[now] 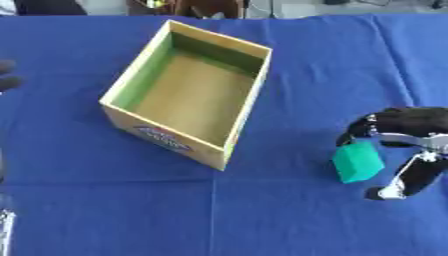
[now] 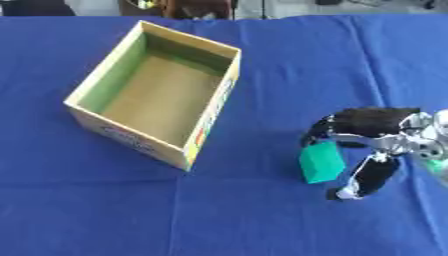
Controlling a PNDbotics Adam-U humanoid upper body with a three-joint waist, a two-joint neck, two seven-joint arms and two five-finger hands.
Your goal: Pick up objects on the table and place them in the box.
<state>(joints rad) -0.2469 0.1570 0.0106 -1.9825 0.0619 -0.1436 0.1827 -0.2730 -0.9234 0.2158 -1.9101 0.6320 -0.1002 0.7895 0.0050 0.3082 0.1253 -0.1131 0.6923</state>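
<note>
One green block (image 2: 321,162) sits on the table by my open right hand (image 2: 376,131); the open box (image 1: 188,90) lies well to its left.

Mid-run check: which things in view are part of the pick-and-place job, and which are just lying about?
Part of the job:
- green block, on the table by the open right hand
- open cardboard box, nothing visible inside

Just there:
- blue tablecloth
- left hand, dark shape at the left edge, idle
- dark shapes beyond the table's far edge
</note>
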